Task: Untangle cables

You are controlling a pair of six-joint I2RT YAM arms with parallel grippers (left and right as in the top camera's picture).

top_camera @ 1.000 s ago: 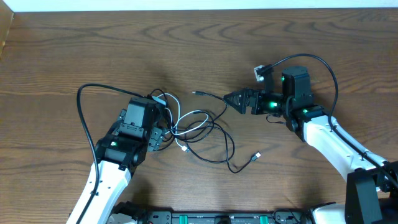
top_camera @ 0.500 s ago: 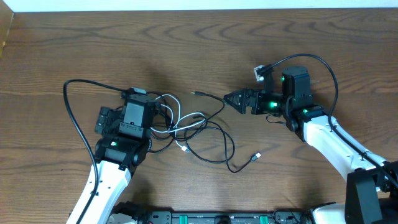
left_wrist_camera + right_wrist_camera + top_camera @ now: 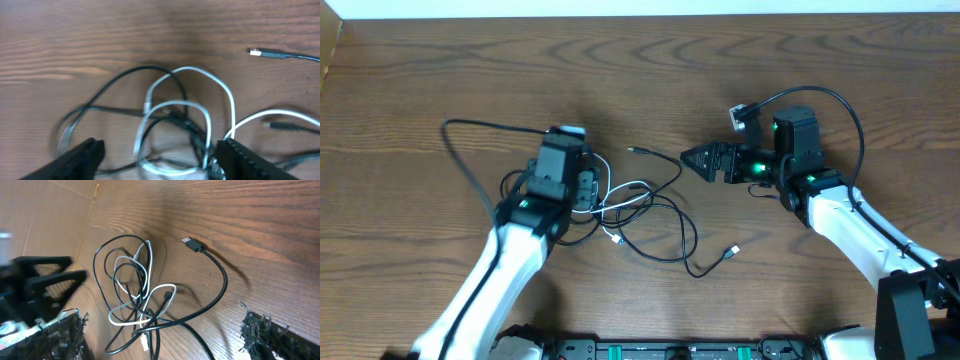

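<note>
The cables lie tangled in the middle of the wooden table: thin black cords looped with one white cord. One black plug end points left at the far side, and another plug lies to the right. My left gripper is open and empty, its jaws wide apart right over the tangle's left loops. My right gripper is open and empty, to the right of the tangle, facing it. The black plug also shows in the right wrist view.
The left arm's thick black cable arcs over the table at the left. The right arm's own cable loops behind its wrist. A cardboard edge stands at the far left corner.
My left arm swung left, then came back right and farther from the front edge, still moving over the tangle. The right arm and the cables have not visibly moved.
</note>
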